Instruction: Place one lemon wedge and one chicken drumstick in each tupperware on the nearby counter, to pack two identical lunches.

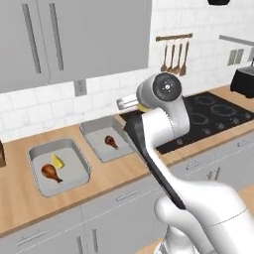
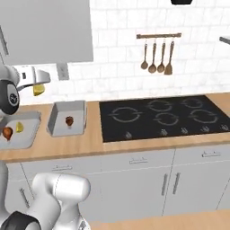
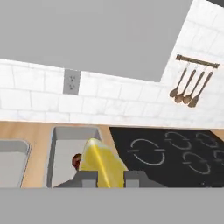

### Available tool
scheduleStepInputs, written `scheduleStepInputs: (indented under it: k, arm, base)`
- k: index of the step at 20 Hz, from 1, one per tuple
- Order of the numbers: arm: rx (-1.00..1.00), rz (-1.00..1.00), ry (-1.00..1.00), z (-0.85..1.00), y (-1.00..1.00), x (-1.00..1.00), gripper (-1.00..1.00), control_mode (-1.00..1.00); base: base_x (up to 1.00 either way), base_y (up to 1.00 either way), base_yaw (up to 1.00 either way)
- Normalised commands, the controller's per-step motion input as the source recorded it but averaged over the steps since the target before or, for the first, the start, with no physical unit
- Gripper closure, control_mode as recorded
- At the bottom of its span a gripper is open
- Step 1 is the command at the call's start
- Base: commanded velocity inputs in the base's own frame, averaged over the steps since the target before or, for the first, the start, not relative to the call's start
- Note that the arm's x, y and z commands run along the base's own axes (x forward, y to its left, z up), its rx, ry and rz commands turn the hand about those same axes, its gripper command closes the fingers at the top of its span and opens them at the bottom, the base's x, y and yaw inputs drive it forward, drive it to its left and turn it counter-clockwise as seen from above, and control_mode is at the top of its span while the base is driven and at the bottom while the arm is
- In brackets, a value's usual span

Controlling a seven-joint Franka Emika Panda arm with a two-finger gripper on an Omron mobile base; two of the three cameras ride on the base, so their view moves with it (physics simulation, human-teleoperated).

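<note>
The end effector [image 3: 103,178] is up in the air with a lemon wedge [image 3: 102,165] pinched between its two fingers, the bright yellow piece poking out past the tips in the hand view. From the right base view that same wedge [image 2: 38,90] hangs under the hand, well above the table [image 2: 90,137] and up against the white tiled wall.

Take the black cooktop [image 2: 164,117] as the landmark. Just to its left sits the nearer tupperware [image 2: 67,117], a light-grey tray with one chicken drumstick [image 2: 69,121] lying inside it and no yellow in it that I can see. The hand view looks down on that tray [image 3: 65,140] too, with the reddish drumstick [image 3: 77,160] peeking out just left of the held wedge.

Further left of the cooktop, beyond that first tray, is the second tupperware [image 1: 59,166]. This one has both pieces: a drumstick [image 1: 51,172] lying on the tray floor and a second lemon wedge [image 1: 58,161] just beside it, near the bulbous end.

Behind the cooktop, a rack of wooden utensils [image 2: 157,56] hangs on the wall. Left of the cooktop, above the trays, there is a wall socket [image 2: 62,71] under the grey upper cabinets [image 1: 74,34].
</note>
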Motion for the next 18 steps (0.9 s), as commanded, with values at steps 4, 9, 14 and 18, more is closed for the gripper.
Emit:
scheduleStepInputs:
  k: [4,9,14,18]
  arm:
    - [0.00,0.00,0.00,0.00,0.00,0.00,1.00,1.00]
    - [0.01,0.16,0.21,-0.58,0.00,0.60,1.00,-1.00]
    - [0.00,0.24,0.37,-1.00,0.04,1.00,1.00,-1.00]
    - [0.00,0.08,0.06,-1.00,0.30,1.00,1.00,-1.00]
  base:
    - [1.00,-0.02,0.23]
    - [0.40,0.00,0.09]
    - [0.00,0.00,0.00]
    - [0.00,0.00,0.00]
